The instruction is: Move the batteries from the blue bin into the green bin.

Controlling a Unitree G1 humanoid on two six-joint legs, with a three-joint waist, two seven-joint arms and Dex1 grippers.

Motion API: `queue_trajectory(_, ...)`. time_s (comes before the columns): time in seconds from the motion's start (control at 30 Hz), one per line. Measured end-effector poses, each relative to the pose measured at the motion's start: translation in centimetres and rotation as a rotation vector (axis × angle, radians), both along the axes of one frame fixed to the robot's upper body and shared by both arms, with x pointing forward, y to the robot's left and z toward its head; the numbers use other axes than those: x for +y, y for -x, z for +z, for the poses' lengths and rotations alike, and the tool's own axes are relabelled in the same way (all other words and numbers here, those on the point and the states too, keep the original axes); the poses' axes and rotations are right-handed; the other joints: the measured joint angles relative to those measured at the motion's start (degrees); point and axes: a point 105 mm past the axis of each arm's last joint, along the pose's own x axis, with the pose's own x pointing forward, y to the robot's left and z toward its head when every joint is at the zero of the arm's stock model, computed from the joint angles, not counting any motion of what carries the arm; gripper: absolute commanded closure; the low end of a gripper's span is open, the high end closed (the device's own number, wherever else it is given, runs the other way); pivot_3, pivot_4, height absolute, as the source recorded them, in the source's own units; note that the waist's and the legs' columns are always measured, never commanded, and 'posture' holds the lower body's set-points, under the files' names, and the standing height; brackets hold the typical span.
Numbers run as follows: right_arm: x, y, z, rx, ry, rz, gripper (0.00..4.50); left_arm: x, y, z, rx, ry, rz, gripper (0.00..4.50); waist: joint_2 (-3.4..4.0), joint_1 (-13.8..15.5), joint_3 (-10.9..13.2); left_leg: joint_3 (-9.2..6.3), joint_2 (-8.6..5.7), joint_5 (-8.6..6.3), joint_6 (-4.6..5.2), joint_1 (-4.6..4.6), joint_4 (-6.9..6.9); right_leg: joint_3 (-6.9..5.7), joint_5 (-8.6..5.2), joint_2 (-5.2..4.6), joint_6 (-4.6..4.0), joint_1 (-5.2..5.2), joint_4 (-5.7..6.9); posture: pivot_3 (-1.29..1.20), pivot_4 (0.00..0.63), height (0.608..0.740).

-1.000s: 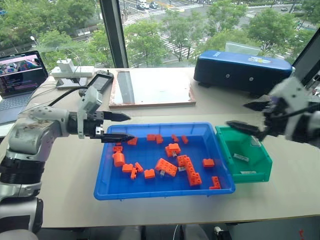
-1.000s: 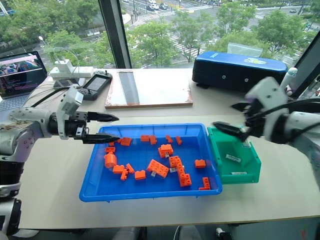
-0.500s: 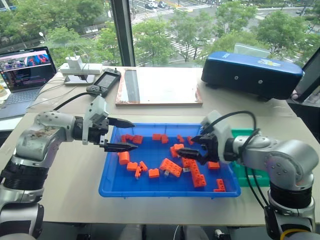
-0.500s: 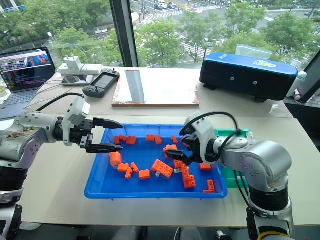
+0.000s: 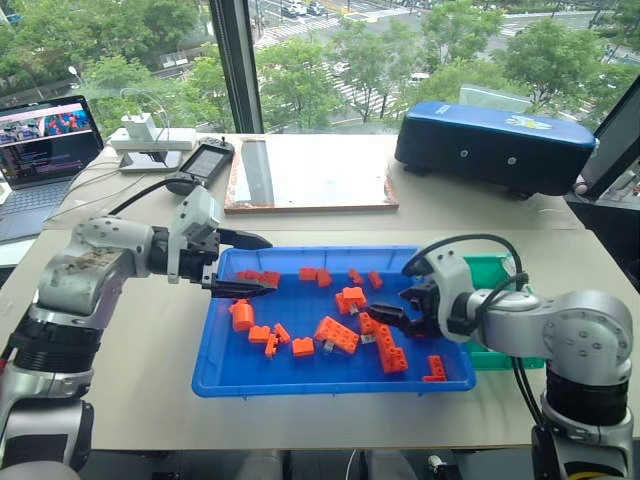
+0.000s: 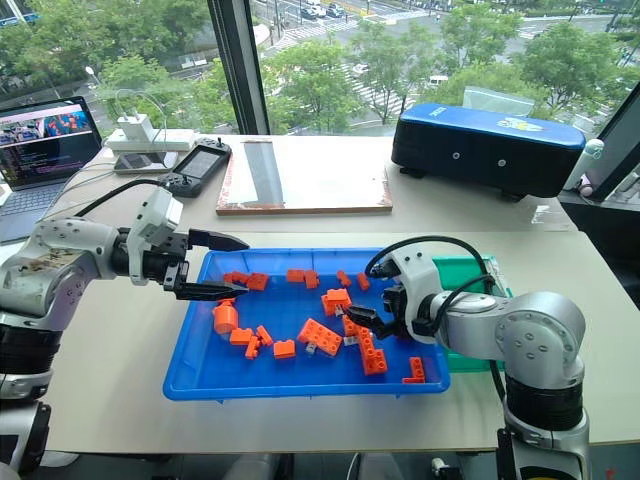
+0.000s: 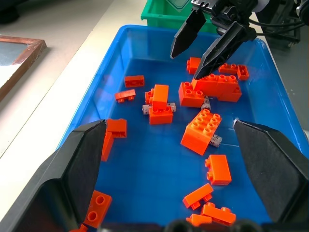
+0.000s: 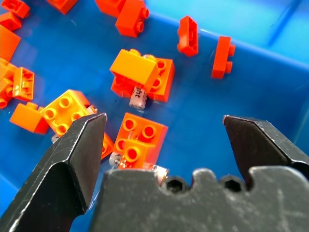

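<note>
Both claws stood apart: my right gripper [image 5: 388, 318] hung low in the blue bin [image 5: 300, 377] over bricks [image 5: 335, 333] and half-buried batteries [image 8: 138, 96]. My left gripper [image 5: 250, 265] hovered at the bin's far-left rim, with the green bin [image 5: 497, 267] to the right.

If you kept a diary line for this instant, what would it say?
right gripper: open, over bricks in blue bin | left gripper: open, at far-left rim | batteries: among bricks
</note>
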Motion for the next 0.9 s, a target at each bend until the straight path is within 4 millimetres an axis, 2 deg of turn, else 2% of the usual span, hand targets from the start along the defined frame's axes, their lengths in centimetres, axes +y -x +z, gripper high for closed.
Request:
queue_trajectory(0.1,0.1,0.4,-0.1,0.024,0.003,0.012,1.0,-0.1,-0.2,0.0,0.002,0.0,0.003,0.0,0.0,0.0,0.0,0.01,0.0,0.0,0.0,0.0,0.0,0.01,0.0,0.0,0.0,0.0,0.0,0.0,0.15,0.732)
queue_trajectory(0.23,-0.2,1.4,-0.1,0.059,0.032,0.016,2.34,0.0,-0.6,-0.3,0.007,-0.007,0.015,0.0,-0.02,0.0,0.0,0.01,0.01,0.0,0.01,0.0,0.0,-0.01,0.0,-0.02,0.0,0.03,-0.06,0.0,0.15,0.732)
queue_trajectory(0.37,0.7,2.7,-1.3,0.155,0.009,-0.008,3.79,0.1,-0.7,-0.2,0.005,-0.011,0.018,0.0,-0.04,-0.2,0.0,0.02,0.03,0.0,0.02,-0.01,0.0,0.0,0.0,-0.01,0.0,0.03,-0.09,0.0,0.15,0.732)
queue_trajectory(0.47,1.5,3.1,-1.3,0.17,-0.009,-0.013,3.79,-0.1,-0.7,0.3,-0.012,-0.013,0.008,0.0,-0.05,-0.3,0.0,0.03,0.05,0.0,0.02,0.0,0.0,0.01,0.0,0.02,0.0,0.04,-0.1,0.0,0.15,0.732)
queue_trajectory(0.67,0.8,2.7,-1.0,0.157,0.01,-0.055,3.79,-0.1,-0.8,0.4,-0.015,-0.02,0.013,0.0,-0.05,-0.1,0.0,0.03,0.04,0.0,0.02,-0.02,0.0,0.01,0.0,0.01,0.0,0.05,-0.12,0.0,0.15,0.732)
queue_trajectory(0.7,0.6,2.6,-0.9,0.151,0.021,-0.058,3.29,0.0,-0.9,0.3,-0.015,-0.022,0.017,0.0,-0.05,-0.1,0.0,0.03,0.04,0.0,0.02,-0.02,0.01,0.01,0.0,0.01,0.0,0.06,-0.13,0.0,0.15,0.732)
queue_trajectory(0.73,0.4,2.5,-0.7,0.146,0.028,-0.061,3.15,0.0,-0.9,0.3,-0.015,-0.023,0.018,0.0,-0.05,-0.1,0.0,0.03,0.04,0.0,0.02,-0.02,0.01,0.01,0.0,0.01,0.0,0.06,-0.14,0.0,0.15,0.732)
queue_trajectory(0.8,0.2,2.5,-0.4,0.137,0.041,-0.057,2.45,0.0,-0.9,0.3,-0.016,-0.023,0.02,0.0,-0.05,-0.1,0.0,0.03,0.05,0.0,0.02,-0.02,0.01,0.01,0.0,0.01,0.0,0.06,-0.15,0.0,0.15,0.732)
queue_trajectory(0.83,0.1,2.4,-0.3,0.131,0.047,-0.054,2.33,0.0,-0.9,0.3,-0.016,-0.022,0.021,0.0,-0.05,-0.1,0.0,0.03,0.05,0.0,0.02,-0.02,0.0,0.01,0.0,0.01,0.0,0.06,-0.15,0.0,0.15,0.732)
queue_trajectory(0.87,0.1,2.4,-0.1,0.125,0.049,-0.051,1.79,0.0,-0.9,0.3,-0.017,-0.022,0.023,0.0,-0.05,-0.1,0.0,0.03,0.06,0.0,0.03,-0.02,0.0,0.02,0.0,0.01,0.0,0.05,-0.15,0.0,0.15,0.732)
queue_trajectory(0.9,0.2,2.3,0.2,0.114,0.048,-0.046,1.55,0.0,-0.9,0.3,-0.017,-0.022,0.024,0.0,-0.05,-0.1,0.0,0.03,0.06,0.0,0.02,-0.02,0.0,0.02,0.0,0.01,0.0,0.05,-0.15,0.0,0.15,0.732)
